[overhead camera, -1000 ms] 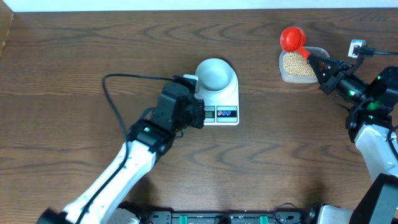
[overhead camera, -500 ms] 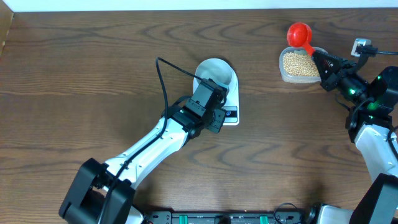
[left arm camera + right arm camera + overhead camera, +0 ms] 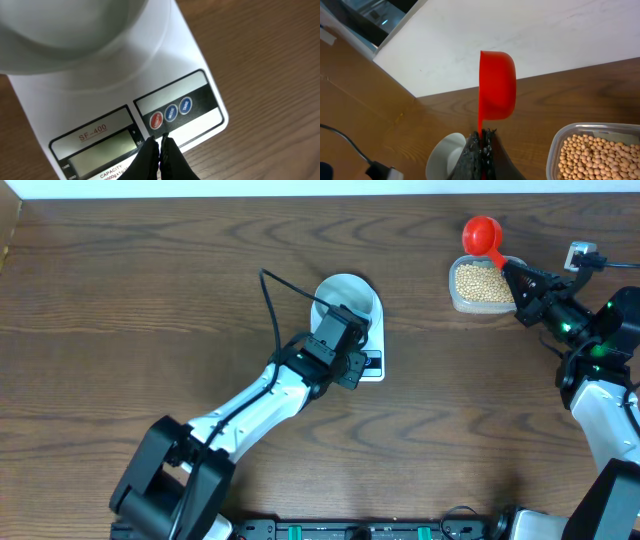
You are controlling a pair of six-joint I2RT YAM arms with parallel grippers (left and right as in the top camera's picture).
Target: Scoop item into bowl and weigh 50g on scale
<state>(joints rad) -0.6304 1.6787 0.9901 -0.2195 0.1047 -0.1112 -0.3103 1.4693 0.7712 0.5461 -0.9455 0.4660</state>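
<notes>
- The left gripper has its fingers pressed together with nothing between them. It points down at the front strip of the scale, its tips just beside the red button. Whether they touch the surface cannot be told.
- The LCD display sits left of that button.
- The pale bowl stands on the far part of the scale, near the middle of the wooden table.
- Well to the right, a clear plastic tub holds the soybeans.
- The right gripper pinches the handle of a red scoop, whose cup is at the tub's far edge.
</notes>
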